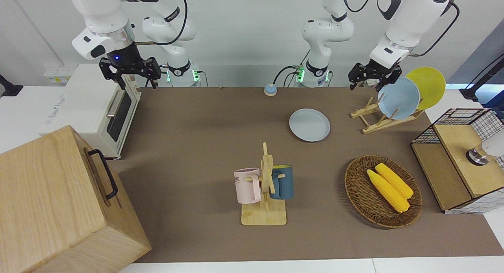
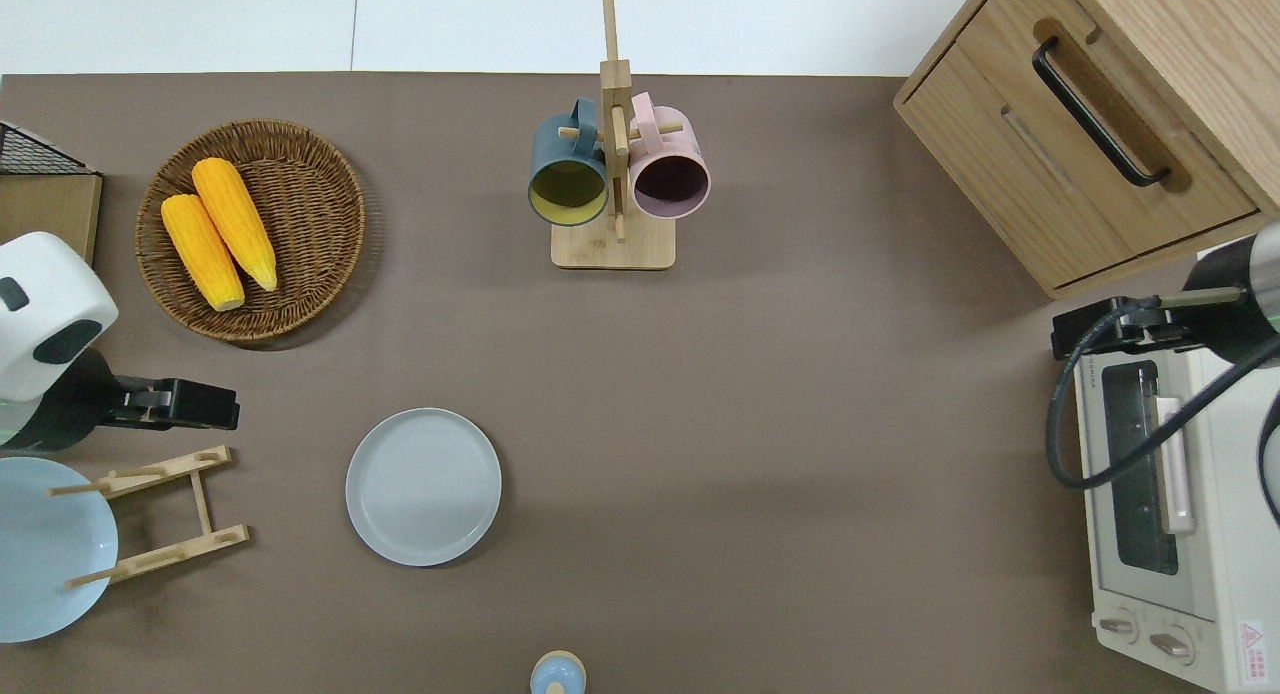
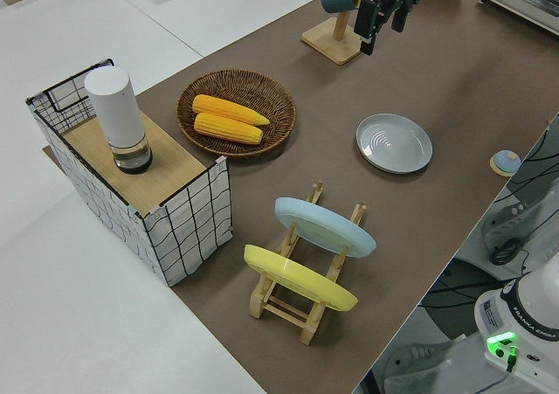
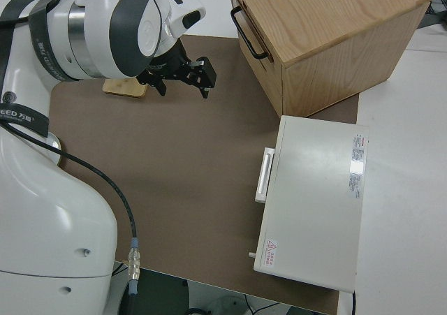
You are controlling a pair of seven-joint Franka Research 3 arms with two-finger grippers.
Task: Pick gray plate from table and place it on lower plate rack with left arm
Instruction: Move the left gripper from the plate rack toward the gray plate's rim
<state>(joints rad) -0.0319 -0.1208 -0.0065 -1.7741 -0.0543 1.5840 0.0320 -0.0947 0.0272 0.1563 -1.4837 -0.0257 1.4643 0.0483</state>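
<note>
Near the lower left of the overhead frame, the gray plate [image 2: 423,486] lies flat on the table [image 2: 760,424] beside the wooden rack [image 2: 160,516], while the left gripper [image 2: 205,404] hangs empty above, fingers spread; right arm parked.

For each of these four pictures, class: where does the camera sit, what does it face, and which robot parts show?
Front: across the table, facing both arms and the gray plate.
Overhead: straight down; plate, left gripper.
Left side: raised at the left end; plate rack, left gripper.
Right side: by the right arm; toaster oven, right gripper.
Front, overhead and left side share the plate.
</note>
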